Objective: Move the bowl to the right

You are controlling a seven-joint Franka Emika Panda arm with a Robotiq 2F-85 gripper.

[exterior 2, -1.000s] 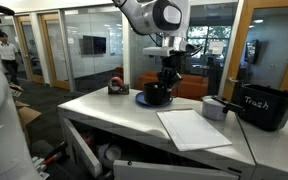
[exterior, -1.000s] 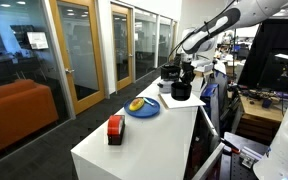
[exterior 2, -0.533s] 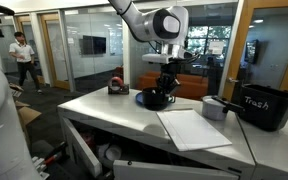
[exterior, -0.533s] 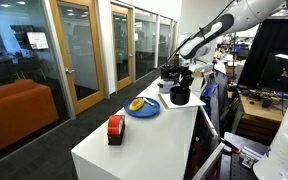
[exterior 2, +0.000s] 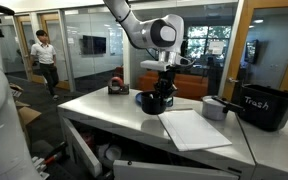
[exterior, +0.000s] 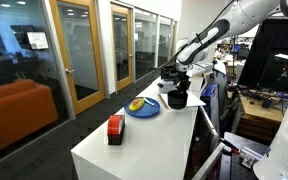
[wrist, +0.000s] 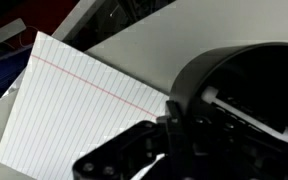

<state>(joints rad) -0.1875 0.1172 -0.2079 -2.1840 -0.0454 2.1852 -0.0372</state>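
The small black bowl (exterior: 177,99) is at the table's far end, just beside the blue plate (exterior: 142,109); it also shows in an exterior view (exterior 2: 154,102). My gripper (exterior: 178,86) (exterior 2: 162,88) comes down from above and is shut on the bowl's rim. In the wrist view one finger is inside and one outside the rim (wrist: 174,112), with the bowl (wrist: 249,75) filling the right side. Whether the bowl rests on the table or hangs just above it, I cannot tell.
The blue plate holds a yellow item (exterior: 136,104). A red-and-black box (exterior: 115,128) (exterior 2: 116,86) stands on the table. A lined paper sheet (exterior 2: 194,128) (wrist: 74,100) lies next to the bowl. A grey cup (exterior 2: 214,108) and a black trash bin (exterior 2: 264,106) stand past the paper.
My gripper has come down a little with the bowl in it, shifting towards the blue plate away from the paper sheet.
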